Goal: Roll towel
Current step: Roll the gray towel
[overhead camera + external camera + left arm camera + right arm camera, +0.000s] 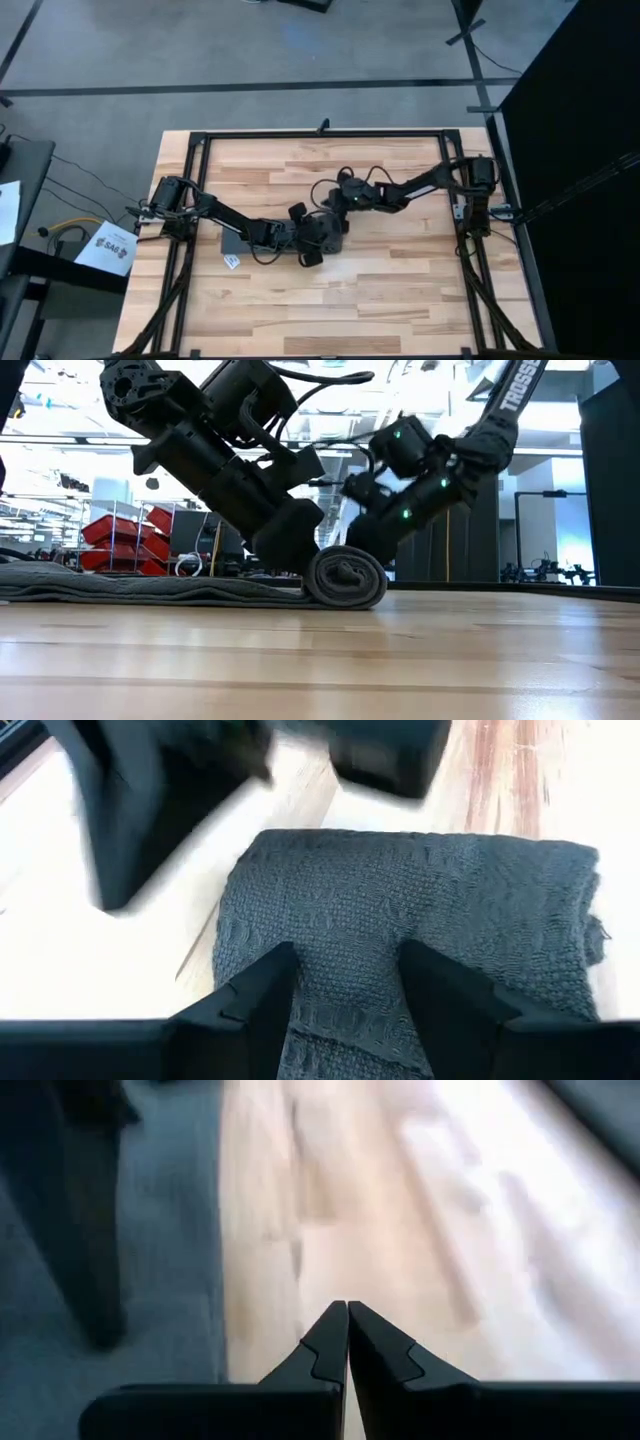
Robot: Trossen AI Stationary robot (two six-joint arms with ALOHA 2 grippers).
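Observation:
The dark grey towel lies partly rolled near the table's middle. Its roll (347, 575) sits on the wood, and the flat rest (140, 588) stretches toward the table's left edge. A small white label (232, 261) shows at the flat part's near edge. My left gripper (350, 970) reaches in from the left, open, over the roll. My right gripper (347, 1312) is shut and hangs over bare wood just beside the towel, on the roll's far right side (335, 215). My left gripper's two spread fingers (265, 995) lie on the towel's rolled part (345, 910), with cloth showing between them. They come slanting down from the table's left. The roll rests on the table, and its tail lies flat behind the gripper.
A black frame rail (320, 133) runs round the tabletop. Bare wood (400, 290) lies to the right of the roll and toward the near edge. The two grippers are close together over the roll.

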